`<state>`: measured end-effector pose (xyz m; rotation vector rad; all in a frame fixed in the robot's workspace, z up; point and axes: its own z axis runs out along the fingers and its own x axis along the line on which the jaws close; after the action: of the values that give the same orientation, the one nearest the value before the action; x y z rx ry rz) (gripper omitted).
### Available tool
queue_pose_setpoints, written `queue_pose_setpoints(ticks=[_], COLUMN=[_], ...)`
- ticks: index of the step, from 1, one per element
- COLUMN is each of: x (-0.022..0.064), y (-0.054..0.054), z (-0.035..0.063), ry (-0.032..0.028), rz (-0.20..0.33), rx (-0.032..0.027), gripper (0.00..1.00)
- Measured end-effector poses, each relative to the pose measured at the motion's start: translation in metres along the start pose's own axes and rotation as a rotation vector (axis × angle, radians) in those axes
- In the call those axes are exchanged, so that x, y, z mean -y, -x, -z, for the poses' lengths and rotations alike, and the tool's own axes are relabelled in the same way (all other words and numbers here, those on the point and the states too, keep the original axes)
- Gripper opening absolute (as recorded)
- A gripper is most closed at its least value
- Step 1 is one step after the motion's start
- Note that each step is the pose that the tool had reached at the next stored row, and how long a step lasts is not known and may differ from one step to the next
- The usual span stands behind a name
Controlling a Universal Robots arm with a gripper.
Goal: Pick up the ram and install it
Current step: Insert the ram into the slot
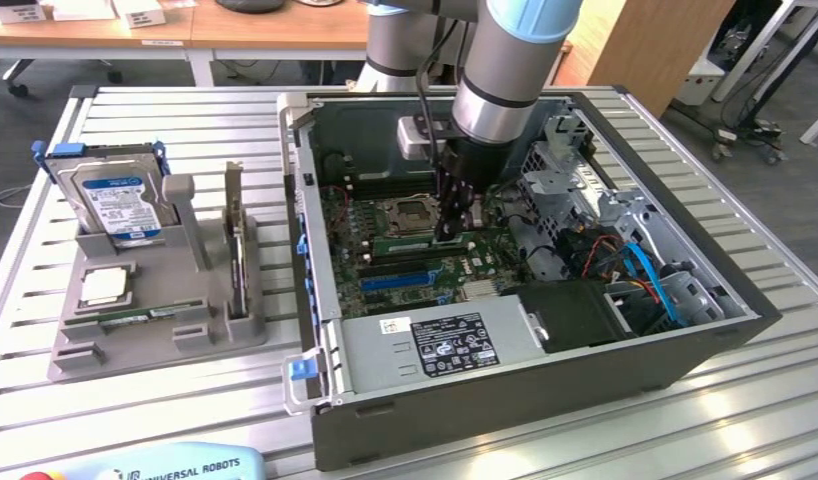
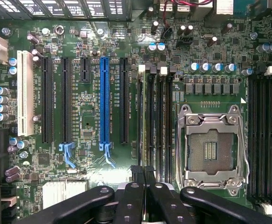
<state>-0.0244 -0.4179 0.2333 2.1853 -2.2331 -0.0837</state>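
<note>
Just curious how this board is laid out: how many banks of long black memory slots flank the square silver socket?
2: one bank between the socket and the blue slot, a second bank on the socket's opposite side. Others may be hidden.

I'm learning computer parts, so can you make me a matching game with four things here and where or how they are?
Things:
1. drive
2. claw
3. socket
4. case

Where or how:
A. a square silver frame on the green board
B. open, lying on the table
C. shut, down inside the case
D. standing in the grey holder

Pairs: 1-D, 2-C, 3-A, 4-B
</note>
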Motion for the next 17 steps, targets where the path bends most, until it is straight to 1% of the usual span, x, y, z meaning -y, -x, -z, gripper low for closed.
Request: queue_pose_setpoints(ticks=[17], x=[0.0006], y=[0.0010], z=[-0.0013], ry=[-0.0001], rz=[0.000], rx=[0.0002], gripper=[0.11])
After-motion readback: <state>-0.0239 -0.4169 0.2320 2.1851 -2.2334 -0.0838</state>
